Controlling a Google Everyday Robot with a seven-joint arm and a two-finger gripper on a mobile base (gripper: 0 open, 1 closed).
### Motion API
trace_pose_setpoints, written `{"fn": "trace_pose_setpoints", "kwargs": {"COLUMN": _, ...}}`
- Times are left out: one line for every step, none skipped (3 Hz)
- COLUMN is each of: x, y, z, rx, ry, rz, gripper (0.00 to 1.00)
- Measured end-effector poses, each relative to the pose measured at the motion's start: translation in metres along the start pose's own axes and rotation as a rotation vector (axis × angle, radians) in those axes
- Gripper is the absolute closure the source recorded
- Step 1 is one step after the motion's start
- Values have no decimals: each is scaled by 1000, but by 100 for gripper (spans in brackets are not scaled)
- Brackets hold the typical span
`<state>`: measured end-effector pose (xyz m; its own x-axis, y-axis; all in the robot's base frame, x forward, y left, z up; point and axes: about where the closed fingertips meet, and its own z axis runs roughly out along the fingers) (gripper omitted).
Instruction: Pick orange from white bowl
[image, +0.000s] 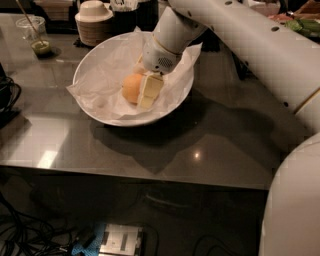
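The orange lies in the wide white bowl, on its crinkled white paper lining, near the bowl's middle. My gripper reaches down into the bowl from the upper right and is shut on the orange. One pale finger lies against the fruit's right side and the other is hidden behind it. The white arm covers the bowl's far right rim.
A stack of small beige bowls stands just behind the white bowl. A clear cup with green contents and a stick stands at the far left. The grey table's front edge runs below, with cables and a device on the floor.
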<state>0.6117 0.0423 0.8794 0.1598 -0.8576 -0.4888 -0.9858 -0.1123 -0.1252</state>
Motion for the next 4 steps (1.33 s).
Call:
{"fn": "trace_pose_setpoints", "kwargs": {"x": 4, "y": 3, "z": 4, "rx": 7, "ry": 0, "rz": -5, "gripper": 21}}
{"fn": "trace_pose_setpoints", "kwargs": {"x": 6, "y": 4, "z": 6, "rx": 17, "ry": -12, "rz": 2, "gripper": 21}}
{"fn": "trace_pose_setpoints", "kwargs": {"x": 8, "y": 5, "z": 7, "rx": 25, "ry": -23, "rz": 6, "gripper": 22}}
{"fn": "trace_pose_setpoints", "kwargs": {"x": 8, "y": 6, "z": 7, "rx": 36, "ry": -27, "rz": -6, "gripper": 22}}
